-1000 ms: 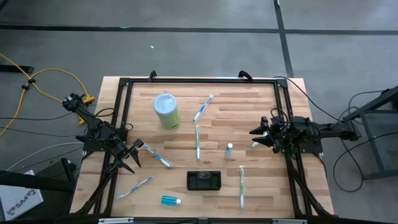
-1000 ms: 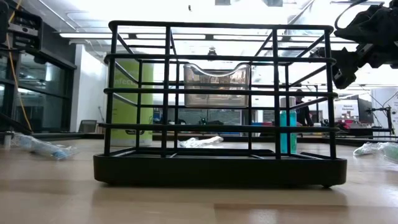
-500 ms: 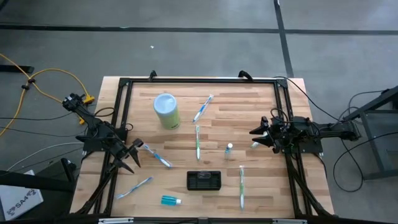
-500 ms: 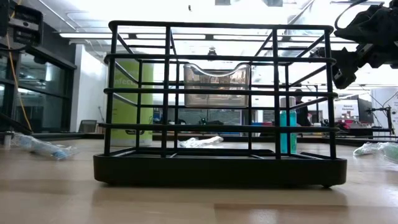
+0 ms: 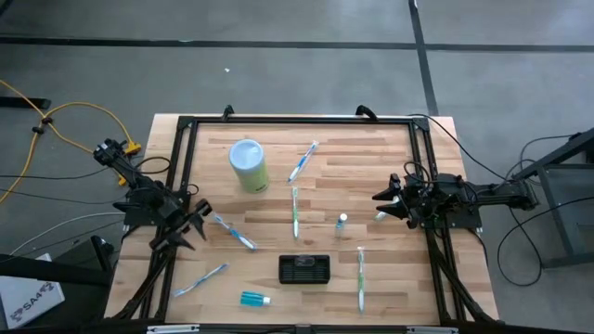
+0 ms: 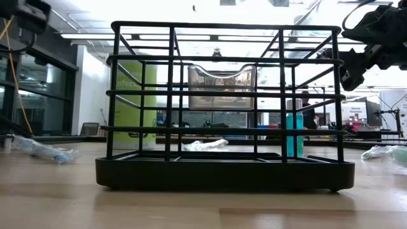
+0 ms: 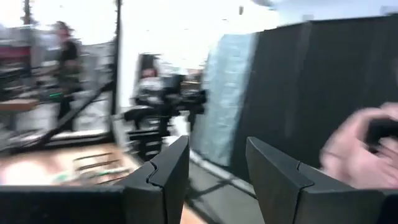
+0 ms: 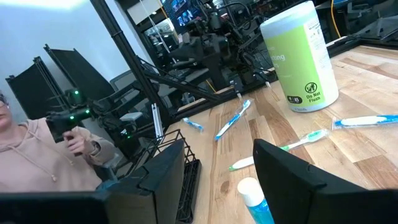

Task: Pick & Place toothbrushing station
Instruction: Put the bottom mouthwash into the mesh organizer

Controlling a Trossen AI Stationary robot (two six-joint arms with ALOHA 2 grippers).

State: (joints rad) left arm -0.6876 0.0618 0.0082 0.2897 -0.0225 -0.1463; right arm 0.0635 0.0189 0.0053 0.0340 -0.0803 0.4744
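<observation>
Basically nothing done: station (image 5: 304,268) untouched, well ahead of both grippers, left (image 5: 197,223) and right (image 5: 382,201), both open, empty.

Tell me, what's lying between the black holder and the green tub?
From above, a green toothbrush lies between the black holder and green tub; otherwise bare wood.

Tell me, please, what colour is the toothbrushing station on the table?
The toothbrushing station is black with a clear, smoky cup; the low view shows its wire frame best.
</observation>
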